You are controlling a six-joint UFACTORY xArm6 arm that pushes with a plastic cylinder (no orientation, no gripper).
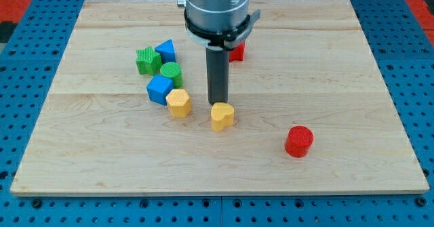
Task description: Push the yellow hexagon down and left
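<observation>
The yellow hexagon (pixel 178 103) lies left of the board's middle, just below and right of a blue cube (pixel 160 89). My tip (pixel 218 104) is to the hexagon's right, about one block's width away and not touching it. The tip stands right at the top edge of a yellow heart-shaped block (pixel 222 116); whether it touches the heart cannot be told.
Up and left of the hexagon lie a green round block (pixel 171 72), a green star (pixel 148 60) and a blue triangular block (pixel 165 50). A red block (pixel 237 51) is partly hidden behind the arm. A red cylinder (pixel 298 141) stands at lower right. The wooden board (pixel 339 64) rests on a blue pegboard.
</observation>
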